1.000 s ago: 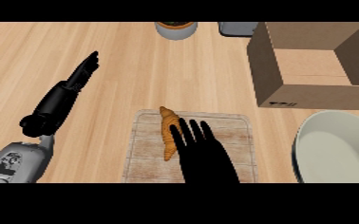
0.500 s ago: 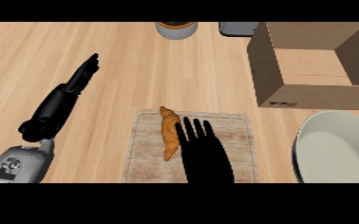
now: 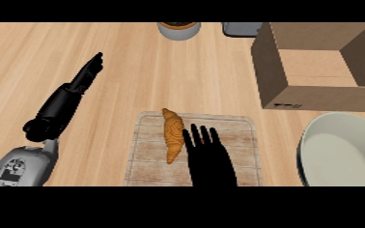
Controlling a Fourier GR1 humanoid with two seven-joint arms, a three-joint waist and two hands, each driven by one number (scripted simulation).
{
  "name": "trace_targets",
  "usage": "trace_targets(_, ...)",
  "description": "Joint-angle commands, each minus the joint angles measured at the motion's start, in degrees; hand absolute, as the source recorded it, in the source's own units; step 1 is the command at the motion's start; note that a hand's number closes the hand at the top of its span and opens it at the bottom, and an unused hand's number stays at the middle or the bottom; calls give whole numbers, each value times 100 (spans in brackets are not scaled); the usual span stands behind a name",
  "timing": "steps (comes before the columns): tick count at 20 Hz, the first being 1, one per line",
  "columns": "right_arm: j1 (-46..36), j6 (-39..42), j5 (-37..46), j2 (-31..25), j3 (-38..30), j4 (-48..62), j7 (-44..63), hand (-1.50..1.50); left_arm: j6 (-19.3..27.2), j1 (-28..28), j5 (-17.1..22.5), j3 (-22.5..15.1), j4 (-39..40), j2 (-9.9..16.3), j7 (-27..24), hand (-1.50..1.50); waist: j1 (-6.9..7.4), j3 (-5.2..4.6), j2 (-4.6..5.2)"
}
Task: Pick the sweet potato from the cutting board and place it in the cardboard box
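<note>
Little has moved over the last second: the right robot hand [image 3: 208, 160] sits where it did on the cutting board [image 3: 235, 125], and the left forearm looks to have drifted only slightly. Right robot hand comes in from the lower edge, fingers straight and spread, holding nothing, its fingertips just beside the sweet potato's right flank; I cannot tell whether they touch. Sweet potato [image 3: 172, 134] lies on the left half of the cutting board, long axis running roughly away from me, slightly bowed, the far tip near the board's top edge. Left robot hand [image 3: 87, 73] is open, fingers straight, well to the left over the bare worktop [image 3: 143, 72], resting. Cardboard box [image 3: 314, 67] stands open-topped at upper right, well apart from the board; a white plate [image 3: 335, 149] lies right of the board, a small bowl [image 3: 178, 29] and a grey object at the far edge. My judgement: the step in hand is the approach to grasp. To do it well I would shift the right robot hand left until the palm is over the sweet potato's thick middle, then curl fingers and thumb across its short axis, not along it. A skewed close could roll it toward the board's left edge.
</note>
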Motion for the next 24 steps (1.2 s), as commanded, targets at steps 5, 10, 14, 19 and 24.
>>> trace_targets(5,250,191,479,235,-407,384,17,-150,-278,-90,-137,302,218,-86,-153,0,6,1,6)
trace_targets(10,521,-53,697,15,-575,731,-861,-150,-481,-106,-159,530,131,-137,-78,0,6,2,6)
trace_targets(14,321,-337,1028,-37,-328,732,-1456,150,-269,-27,-429,272,-280,-356,283,0,23,4,-1)
trace_targets(19,266,-794,1649,84,-158,1096,-1747,150,-547,-46,-350,593,-78,-240,79,0,21,3,3)
trace_targets(24,102,-625,847,-983,72,281,-3846,150,-412,134,-506,290,-29,-520,-140,0,103,12,3)
